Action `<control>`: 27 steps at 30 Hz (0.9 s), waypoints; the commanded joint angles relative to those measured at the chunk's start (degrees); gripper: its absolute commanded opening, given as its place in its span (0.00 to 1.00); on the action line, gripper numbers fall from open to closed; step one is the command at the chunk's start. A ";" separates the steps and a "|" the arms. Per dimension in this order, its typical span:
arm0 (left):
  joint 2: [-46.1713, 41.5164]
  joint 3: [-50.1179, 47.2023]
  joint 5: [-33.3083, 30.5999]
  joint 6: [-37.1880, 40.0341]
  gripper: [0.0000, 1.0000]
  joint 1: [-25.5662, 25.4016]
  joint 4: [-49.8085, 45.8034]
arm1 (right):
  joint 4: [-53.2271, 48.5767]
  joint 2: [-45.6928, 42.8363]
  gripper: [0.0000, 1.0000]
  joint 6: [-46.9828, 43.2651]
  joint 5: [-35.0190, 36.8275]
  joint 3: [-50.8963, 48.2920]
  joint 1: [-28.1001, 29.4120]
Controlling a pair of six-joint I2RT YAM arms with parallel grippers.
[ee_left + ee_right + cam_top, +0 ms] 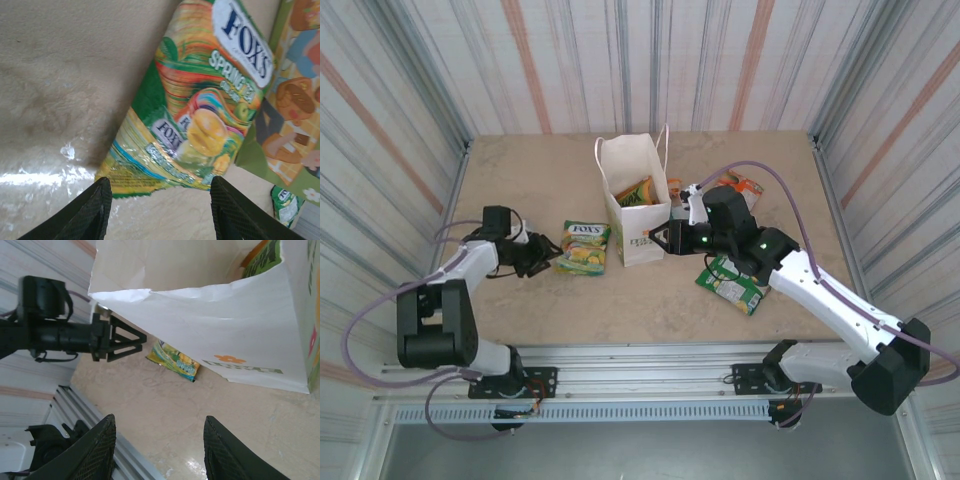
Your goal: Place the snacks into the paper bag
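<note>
Left of centre, the left claw (548, 252) sits spread at the FOX'S packet (585, 247). The right claw (159, 418) gapes beside the paper bag (225, 325).

Overhead, wrist close-ups; shared FOX'S packet (585, 247)

White arms (820, 290) with black joints, purple cables (757, 164) and textured black fingers (85, 215).

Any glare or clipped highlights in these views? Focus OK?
Left wrist: hard white glare on the table at lower left; the FOX'S packet foil shimmers, print readable but slightly soft. Right wrist: the paper bag wall is close to clipping, logo visible, focus fine. Top external: even light, soft shadows, no strong glare; wall stripes fan outward toward the edges.
</note>
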 commanded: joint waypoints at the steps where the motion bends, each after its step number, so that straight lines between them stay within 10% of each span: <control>1: 2.90 1.82 1.34 2.90 0.56 0.32 1.18 | 1.37 -0.44 0.49 -1.51 -1.01 -0.37 0.56; 17: 14.11 1.17 7.54 5.13 0.49 0.21 8.58 | 2.60 -0.90 0.49 -2.09 -2.75 -0.13 0.40; 27: 14.77 0.55 11.21 4.64 0.27 -3.20 13.07 | 2.80 -0.76 0.49 -2.13 -2.89 -0.41 0.04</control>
